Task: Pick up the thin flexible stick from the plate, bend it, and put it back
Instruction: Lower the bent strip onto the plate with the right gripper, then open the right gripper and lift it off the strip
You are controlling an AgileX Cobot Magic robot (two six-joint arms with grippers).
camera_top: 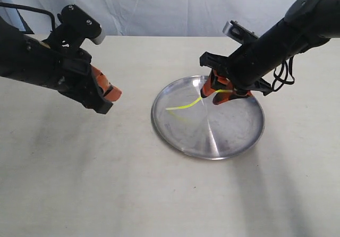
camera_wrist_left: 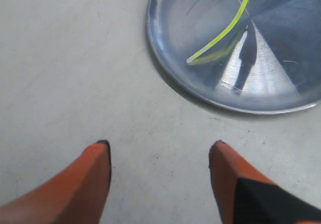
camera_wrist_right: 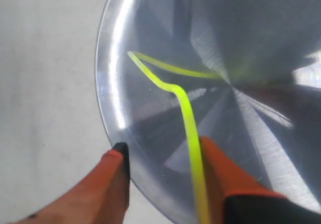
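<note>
A round silver plate (camera_top: 223, 136) sits on the pale counter (camera_top: 106, 184), right of its middle and well in from the far edge, where a whitish cloth backdrop (camera_top: 170, 3) hangs. The right gripper (camera_top: 218, 94) is lowered over the far side of the plate, its orange fingers pointing down at the metal. Seen from that arm's wrist, the right gripper (camera_wrist_right: 163, 146) is released. Its two fingers stand apart just above the plate's (camera_wrist_right: 261, 58) rim, and the thin flexible stick (camera_wrist_right: 188, 118) runs along the inner face of one finger, with a clear gap to the other, so nothing is pinched.

The bright yellow stick (camera_top: 186, 105) is on the plate. One end rests on the shiny surface near the rim that faces the other arm, and from there it rises in a wavy curve, with one marked bend, toward the right gripper. A paler reflection of it shows in the brushed metal beneath.

The left gripper (camera_top: 109, 91) hangs above bare counter, well apart from the plate and nearer the counter's left edge. Its wrist camera shows the left gripper (camera_wrist_left: 160, 146) released too, fingers spread wide with only counter between them. Beyond them are the plate (camera_wrist_left: 271, 78) and the stick's (camera_wrist_left: 225, 30) whitish-tipped end.
</note>
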